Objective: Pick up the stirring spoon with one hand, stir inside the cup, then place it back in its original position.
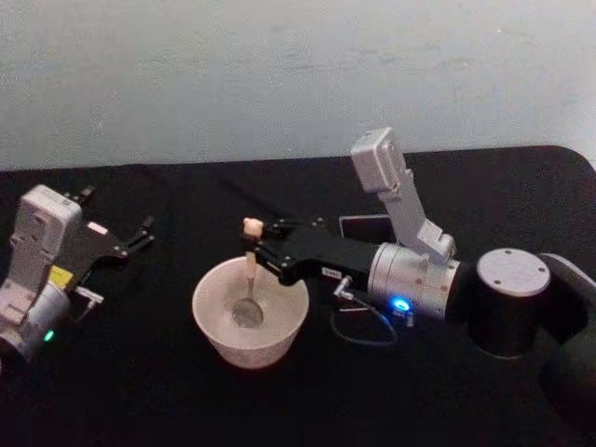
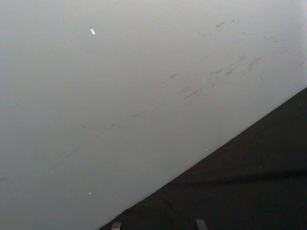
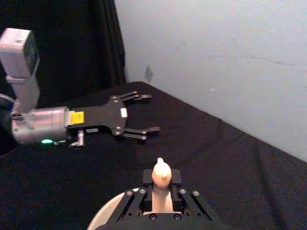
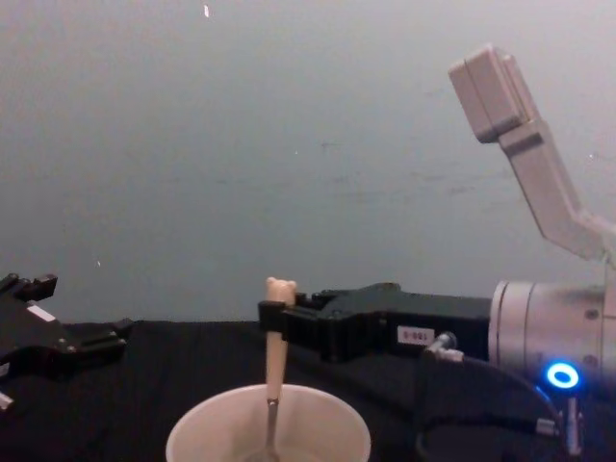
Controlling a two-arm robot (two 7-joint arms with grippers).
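Observation:
The stirring spoon [image 1: 250,268] stands nearly upright in the cream-white cup [image 1: 216,326], its metal bowl low inside the cup. My right gripper [image 1: 253,246] is shut on the beige handle just under the bear head [image 4: 280,287], reaching in from the right above the cup's rim [image 4: 332,416]. In the right wrist view the bear head [image 3: 160,172] pokes up between the fingers [image 3: 139,199]. The dark grey holder [image 1: 365,225] sits behind the right arm, mostly hidden by it. At the table's left, my left gripper [image 1: 130,239] stays open and idle, well away from the cup.
A black cloth [image 1: 140,391] covers the table, with a pale wall [image 1: 279,74] close behind it. A thin cable [image 1: 358,331] loops down from the right wrist near the cup. The table's right edge [image 1: 589,168] lies at the far right.

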